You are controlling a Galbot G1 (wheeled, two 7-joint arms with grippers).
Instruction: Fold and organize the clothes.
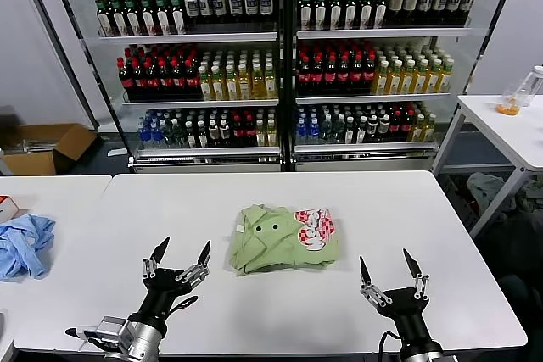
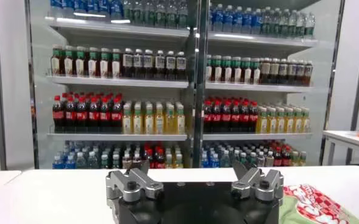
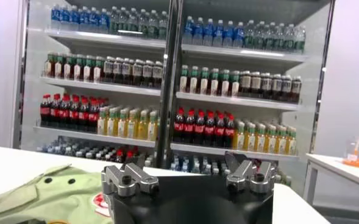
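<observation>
**White table with one folded shirt between our grippers**

We see a white table (image 1: 280, 311) carrying a folded light green T-shirt (image 1: 284, 239), its red-and-white checkered print turned up on the side nearer our right gripper (image 1: 390, 274). The shirt lies ahead of and between our two pincers, right of the left gripper (image 1: 180, 258) and left of the right one, touching neither. Both pincers hover open above the near edge. On the adjoining table (image 1: 51, 201), well left of our left gripper, lies a crumpled light blue garment (image 1: 24, 245).
</observation>
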